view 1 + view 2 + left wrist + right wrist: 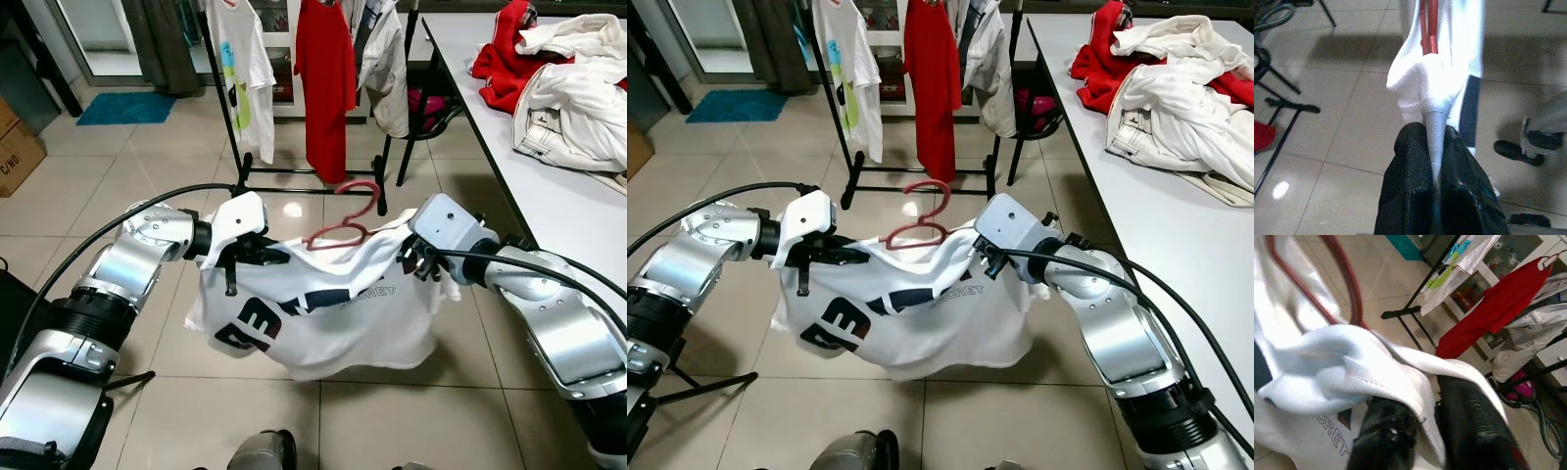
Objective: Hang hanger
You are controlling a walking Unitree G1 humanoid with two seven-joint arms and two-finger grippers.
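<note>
Progress looks about halfway, judging by how things lie. The white T-shirt [323,313] is already threaded onto the red hanger [343,227], whose hook pokes up from the neckline, and the pair hangs in the air between the 2 arms above the tiled floor [118,176]. The left gripper [1436,161] has its 2 black fingers pressed together on a pinch of white cloth at one shoulder, with the hanger's red wire just beyond the fold. The right gripper [1422,431] is likewise clamped on a fold of shirt at the other shoulder, the red hook curving close by. What is left is the hanging itself: the black clothes rack [294,176] stands ahead, well apart from the shirt, already carrying a red garment [325,78] and a white printed tee [240,69]. More clothes lie piled on the table [549,215] to the right. The hook is not yet near the rail, so the robot probably needs to approach and lift.
</note>
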